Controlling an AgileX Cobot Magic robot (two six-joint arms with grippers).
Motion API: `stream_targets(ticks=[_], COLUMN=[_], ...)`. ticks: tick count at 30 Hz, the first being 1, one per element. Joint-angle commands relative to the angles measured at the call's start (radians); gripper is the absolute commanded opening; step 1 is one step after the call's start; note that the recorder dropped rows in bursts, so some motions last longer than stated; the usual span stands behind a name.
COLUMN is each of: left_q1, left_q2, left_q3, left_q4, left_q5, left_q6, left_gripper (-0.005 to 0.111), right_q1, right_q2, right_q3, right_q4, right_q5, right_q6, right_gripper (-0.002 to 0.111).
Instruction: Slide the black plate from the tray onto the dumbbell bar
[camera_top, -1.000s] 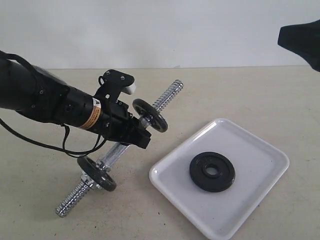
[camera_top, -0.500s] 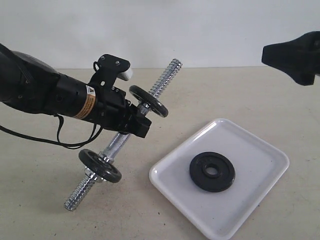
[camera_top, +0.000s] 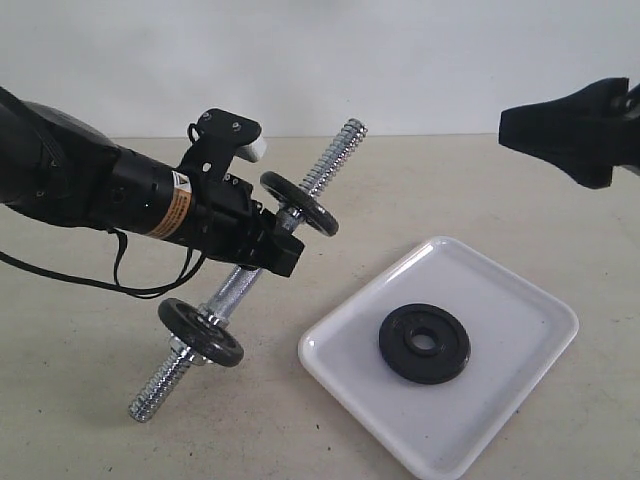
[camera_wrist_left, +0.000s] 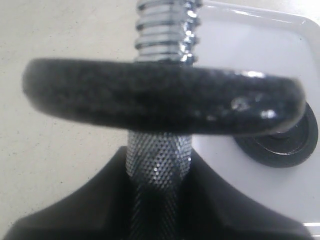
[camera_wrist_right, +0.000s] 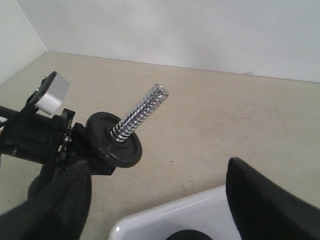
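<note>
So the black plate (camera_top: 424, 343) is lying flat in the white tray (camera_top: 520, 300), roughly in the middle, hole facing straight up and nothing touching it. The tray sits on the worktop (camera_top: 450, 190) on the right side of the exterior view. The dumbbell bar (camera_top: 235, 287) is just left of the tray, and the left gripper (camera_top: 278, 255) has its jaws clamped on the knurled middle, right under the upper disc (camera_top: 298, 217). You can see that nicely in the left wrist view, with a finger on each side of the knurling. The bar's long axis runs on a diagonal. The lower disc (camera_top: 200, 332) and bottom end are down by the worktop (can't tell if that end actually rests on it), and the free threaded end (camera_top: 335, 160) points up and away toward the back right. The right gripper (camera_top: 545, 135) hangs high above the far right of the scene with its jaws spread wide and nothing between them. From there the plate is below it and a bit toward the middle. The left arm has its hands full with the bar, so my guess is the right arm does the pickup, being the free one and on the tray's side. The tricky bit, I reckon, is that the plate's hole points up while the bar is slanted. So the plate needs tipping to line up with that threaded end before it can slide on.
</note>
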Motion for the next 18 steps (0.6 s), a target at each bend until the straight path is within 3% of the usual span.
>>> stream_targets(ticks=[1,9,14,18], left_q1=[0.002,0.002,0.002,0.002], left_q2=[-0.06,-0.06,-0.06,-0.06], left_q3=[-0.031,-0.031,-0.031,-0.031], left_q4=[-0.036,-0.036,-0.036,-0.036], left_q5=[-0.038,-0.038,-0.038,-0.034], left_q6=[-0.008,-0.008,-0.008,-0.008], left_gripper=[0.004,0.004,0.004,0.004], right_q1=[0.001,0.001,0.001,0.001], right_q2=[0.001,0.001,0.008,0.023], right_q3=[0.001,0.002,0.002,0.002], right_q4=[0.004,0.004,0.004,0.004], right_q5=[-0.055,-0.109,-0.094,-0.046], right_q6=[0.006,0.031,-0.001,-0.028], right_gripper=[0.069,0.068,0.058,0.058])
